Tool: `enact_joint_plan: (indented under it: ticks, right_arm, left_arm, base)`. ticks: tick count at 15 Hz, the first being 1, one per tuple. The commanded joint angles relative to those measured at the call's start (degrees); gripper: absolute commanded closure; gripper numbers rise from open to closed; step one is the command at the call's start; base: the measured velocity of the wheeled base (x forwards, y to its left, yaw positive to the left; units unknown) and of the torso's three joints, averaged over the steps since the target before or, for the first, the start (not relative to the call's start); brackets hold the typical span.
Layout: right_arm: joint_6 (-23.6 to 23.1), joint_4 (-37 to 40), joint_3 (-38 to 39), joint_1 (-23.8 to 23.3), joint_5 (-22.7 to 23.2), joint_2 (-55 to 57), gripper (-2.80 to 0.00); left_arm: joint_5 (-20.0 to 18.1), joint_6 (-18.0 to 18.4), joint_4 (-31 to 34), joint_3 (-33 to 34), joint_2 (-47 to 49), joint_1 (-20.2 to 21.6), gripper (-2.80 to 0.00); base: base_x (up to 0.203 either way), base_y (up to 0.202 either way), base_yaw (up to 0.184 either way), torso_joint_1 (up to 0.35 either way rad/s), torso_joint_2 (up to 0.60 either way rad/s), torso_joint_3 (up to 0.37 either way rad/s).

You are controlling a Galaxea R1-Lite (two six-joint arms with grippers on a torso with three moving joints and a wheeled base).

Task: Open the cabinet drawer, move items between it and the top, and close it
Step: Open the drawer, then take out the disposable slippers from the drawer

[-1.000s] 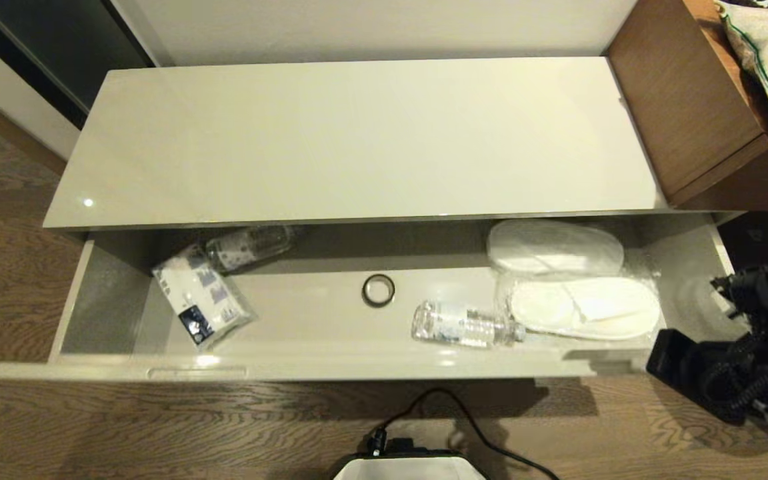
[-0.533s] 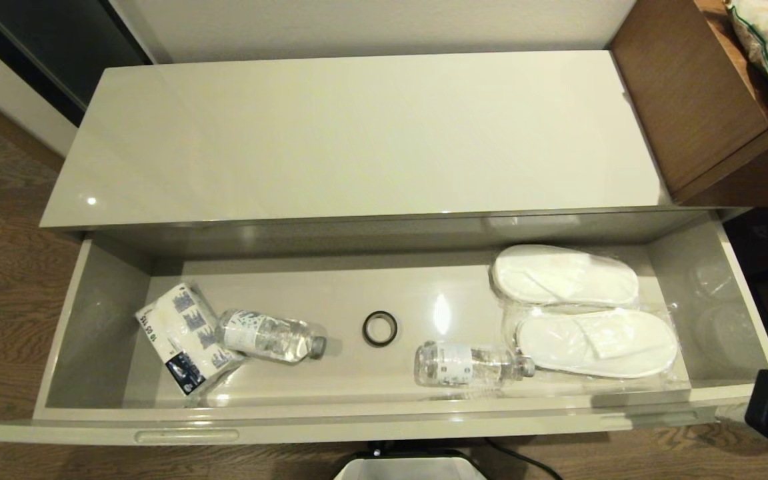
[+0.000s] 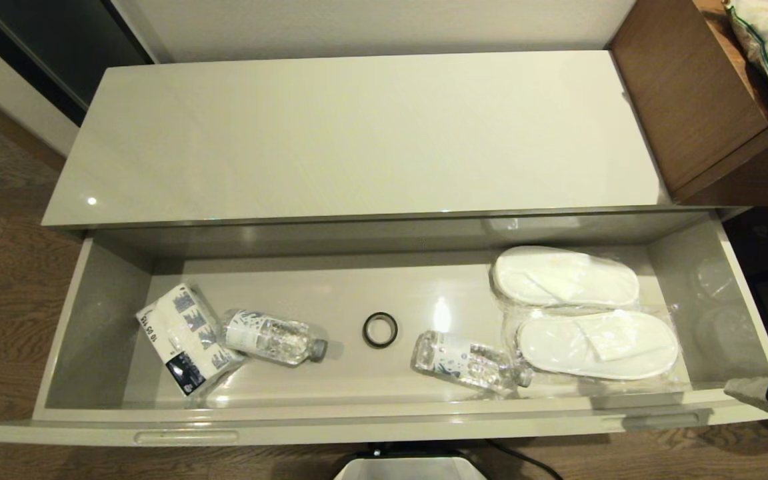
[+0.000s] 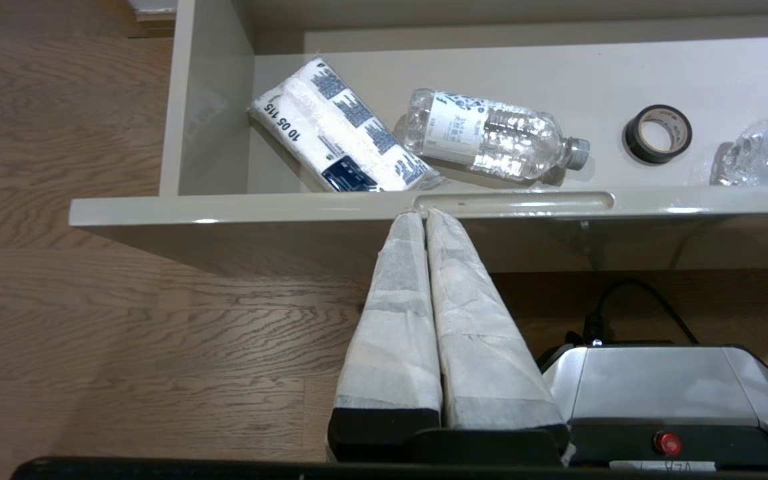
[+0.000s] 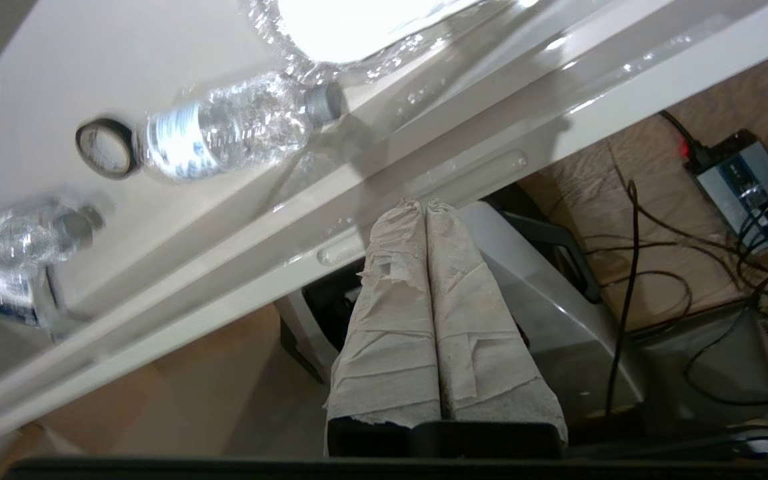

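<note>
The cabinet drawer [image 3: 384, 421] stands pulled far out below the cream-white top [image 3: 357, 133], which is bare. Two bagged white slippers [image 3: 565, 277] [image 3: 597, 343] lie side by side at the drawer's right end. My right gripper [image 3: 743, 388] is shut and empty at the drawer's right front corner; in the right wrist view its fingertips [image 5: 424, 203] sit just below the front panel near a slot [image 5: 471, 170]. My left gripper [image 4: 422, 213] is shut and empty, with its tips against the front rim beside the left slot [image 4: 514, 200]. It is out of the head view.
Inside the drawer lie a tissue pack [image 3: 187, 337], two clear water bottles [image 3: 271, 338] [image 3: 471, 363] and a black tape ring [image 3: 379, 329]. A brown wood desk [image 3: 697, 100] adjoins the cabinet on the right. My base [image 3: 411, 468] sits under the drawer front, cables beside it.
The drawer has come out much further towards me. The left bottle rolled forward, and the right one has just tilted. My right arm has risen at the frame's right edge.
</note>
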Motion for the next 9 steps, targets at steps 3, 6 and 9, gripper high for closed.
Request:
enact_joint_plan:
  ticks: [3,6,9]
  right_arm:
    - [-8.1,1.7,-2.7,0.2,2.4,-0.4,0.00]
    - [-10.6,1.5,-1.9,0.5,3.2,0.1,0.00]
    - [-10.4,1.6,-3.0,0.5,5.3,0.3,0.00]
  left_arm:
    - [0.0,0.0,0.0,0.1,0.1,0.0,0.00]
    - [0.0,0.0,0.0,0.1,0.1,0.1,0.00]
    - [0.0,0.0,0.0,0.1,0.1,0.0,0.00]
  base:
    - [0.000,0.000,0.000,0.000,0.00,0.000]
    - [0.000,0.000,0.000,0.000,0.00,0.000]
    - [0.000,0.000,0.000,0.000,0.00,0.000]
